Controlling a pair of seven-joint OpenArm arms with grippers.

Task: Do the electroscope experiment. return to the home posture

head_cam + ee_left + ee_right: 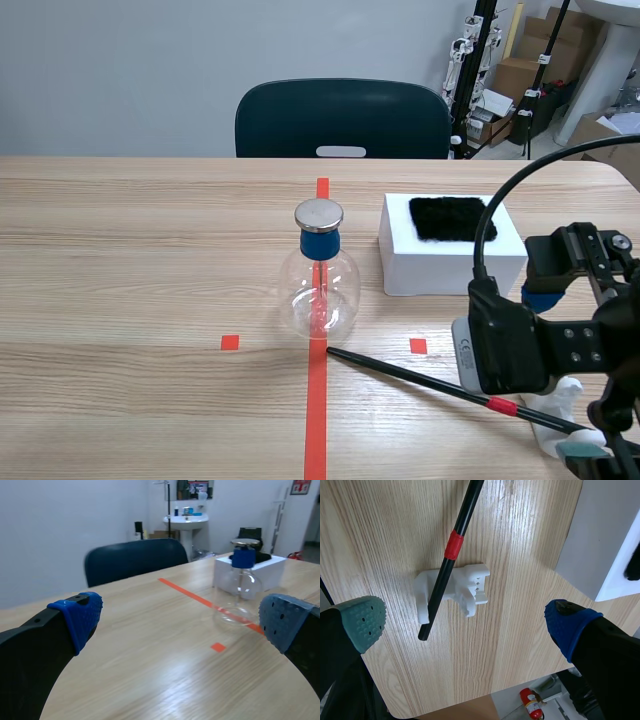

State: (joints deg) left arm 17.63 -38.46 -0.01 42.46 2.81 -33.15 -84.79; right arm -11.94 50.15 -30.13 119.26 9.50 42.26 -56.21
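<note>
Right claw (466,624) hangs wide open, empty, above the rod (451,547) lying on its white stand (472,587); left claw (182,617) open and empty too. Flask (319,285) sits on the red line (316,420). Experiment looks done; homing remains.

At the centre of the scene view you have a clear, glossy glass flask (320,290) with a blue plastic collar (319,243) and a smooth, softly shining metal disc (319,214). To its right, fuzzy black cloth (452,218) lies on a matt white box (450,262). The black rod (420,377) looks smooth and faintly glossy, and its stand (470,586) is matt white plastic. The table (130,260) shows satin wood grain.
</note>
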